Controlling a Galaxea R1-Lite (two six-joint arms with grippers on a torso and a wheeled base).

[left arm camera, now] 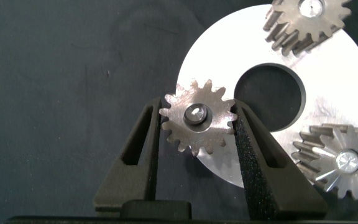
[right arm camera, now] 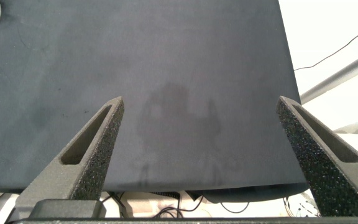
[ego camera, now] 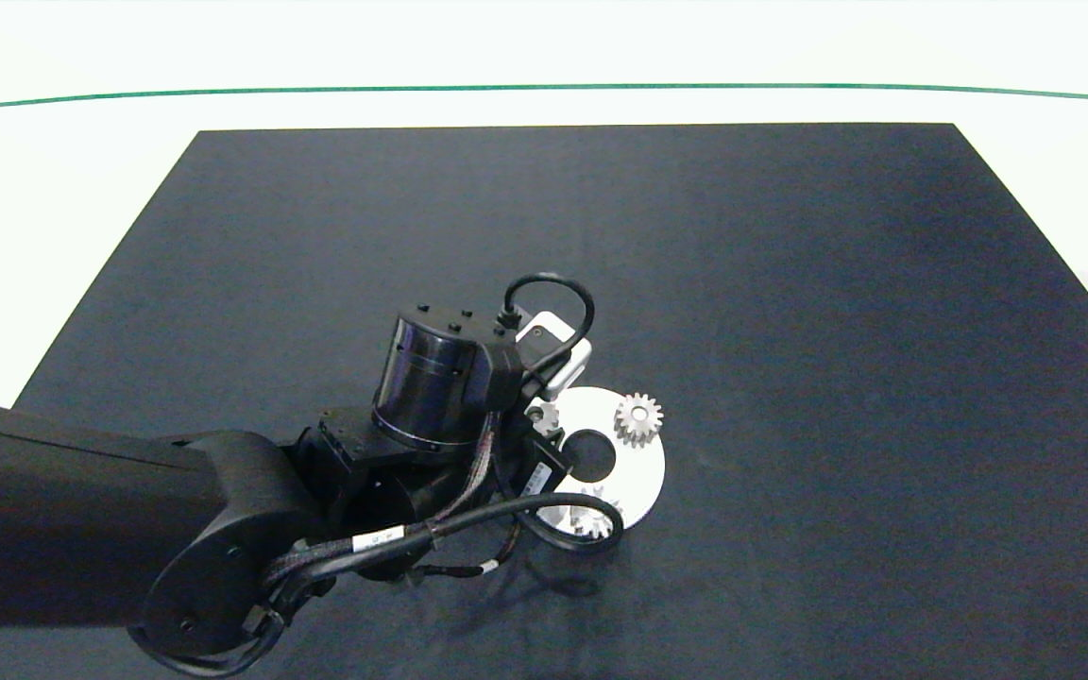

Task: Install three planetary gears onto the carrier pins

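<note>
Your left end effector (left arm camera: 196, 124) grips the third gear (left arm camera: 197, 118) on its pin (left arm camera: 196, 114); opening while tilted could lift it off. The right end effector (right arm camera: 201, 149) hangs wide, empty.

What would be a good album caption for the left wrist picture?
Left gripper seats the third planetary gear on the white carrier disc, beside two mounted gears.

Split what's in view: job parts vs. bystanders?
Job:
- three gears: one in left claw fingers, two seated
- white disc, pins in gear bores

Bystanders:
- black mat
- right claw, open, idle above mat
</note>
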